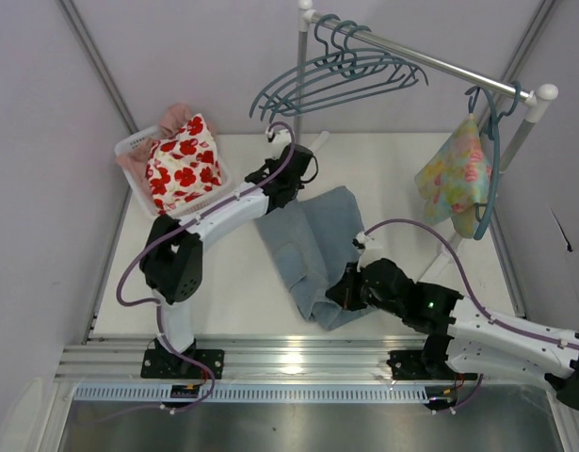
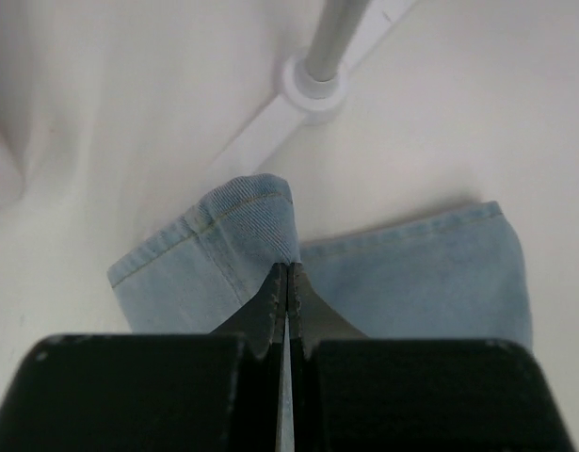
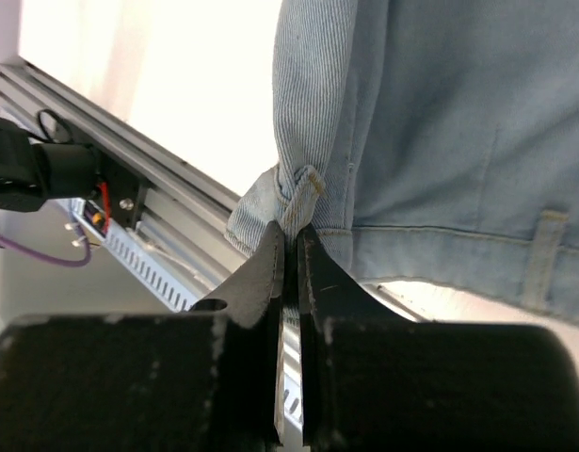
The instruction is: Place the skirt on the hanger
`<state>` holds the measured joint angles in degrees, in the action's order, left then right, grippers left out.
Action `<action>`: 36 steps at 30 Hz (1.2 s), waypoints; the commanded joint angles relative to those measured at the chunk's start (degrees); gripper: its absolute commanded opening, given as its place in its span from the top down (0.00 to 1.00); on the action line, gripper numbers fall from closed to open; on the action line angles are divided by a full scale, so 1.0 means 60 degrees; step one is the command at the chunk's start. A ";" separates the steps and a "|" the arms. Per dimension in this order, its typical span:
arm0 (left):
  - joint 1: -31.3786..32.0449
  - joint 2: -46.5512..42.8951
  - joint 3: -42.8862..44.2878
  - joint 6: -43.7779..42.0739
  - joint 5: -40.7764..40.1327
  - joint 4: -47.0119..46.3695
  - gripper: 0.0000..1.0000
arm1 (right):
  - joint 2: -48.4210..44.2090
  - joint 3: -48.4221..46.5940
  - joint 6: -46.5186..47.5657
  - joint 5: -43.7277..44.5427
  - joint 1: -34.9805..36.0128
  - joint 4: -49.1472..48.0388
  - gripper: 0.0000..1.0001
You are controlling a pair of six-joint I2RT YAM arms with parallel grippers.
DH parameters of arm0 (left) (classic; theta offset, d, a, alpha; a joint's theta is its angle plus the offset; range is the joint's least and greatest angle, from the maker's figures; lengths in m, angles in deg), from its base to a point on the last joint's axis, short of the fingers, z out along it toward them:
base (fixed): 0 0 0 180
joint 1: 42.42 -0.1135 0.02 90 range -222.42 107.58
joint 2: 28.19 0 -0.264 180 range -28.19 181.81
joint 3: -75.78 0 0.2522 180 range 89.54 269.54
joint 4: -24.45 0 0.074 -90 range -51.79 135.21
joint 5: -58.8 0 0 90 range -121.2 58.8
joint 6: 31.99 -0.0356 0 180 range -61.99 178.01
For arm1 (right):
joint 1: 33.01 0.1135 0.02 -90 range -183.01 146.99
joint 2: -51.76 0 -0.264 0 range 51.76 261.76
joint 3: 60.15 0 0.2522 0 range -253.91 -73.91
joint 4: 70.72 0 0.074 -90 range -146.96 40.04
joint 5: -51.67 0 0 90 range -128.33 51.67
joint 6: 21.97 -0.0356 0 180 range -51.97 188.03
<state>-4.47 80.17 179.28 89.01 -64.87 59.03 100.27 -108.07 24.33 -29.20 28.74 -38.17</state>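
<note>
Right jaws clamp the skirt point(image 1: 313, 250) at its waistband (near edge); left jaws clamp the middle of its far edge.

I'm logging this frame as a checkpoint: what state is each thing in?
Skirt, unhung, stretched between both jaws.
Left jaws, shut on skirt.
Right jaws, shut on skirt.
Spare hangers, empty, hooked on rail.
Right hanger, on rail, carrying floral garment.
Basket, holding red-flowered cloth.
</note>
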 commanded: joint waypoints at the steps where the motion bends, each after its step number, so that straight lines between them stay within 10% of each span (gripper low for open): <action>1: 0.0280 0.0441 0.1054 0.0223 -0.0482 0.0250 1.00 | -0.0862 0.0213 -0.0714 0.0705 0.0443 0.0502 1.00; 14: 0.0720 0.1367 0.2668 0.0633 -0.0657 0.0706 1.00 | -0.0982 -0.0079 -0.1023 0.2479 0.1441 0.1134 1.00; 27: -0.1254 -0.3142 -0.2925 0.0195 -0.0014 -0.1066 1.00 | 0.2708 -0.2039 0.0750 0.0957 0.2143 -0.1753 1.00; 36: -0.2693 -0.4290 -0.3882 -0.0669 0.0836 -0.1638 1.00 | 0.5156 -0.4164 0.1249 0.0076 0.2422 -0.2297 1.00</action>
<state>-20.09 55.97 155.80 88.34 -61.68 54.31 128.88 -127.58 29.77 -26.06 42.67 -48.33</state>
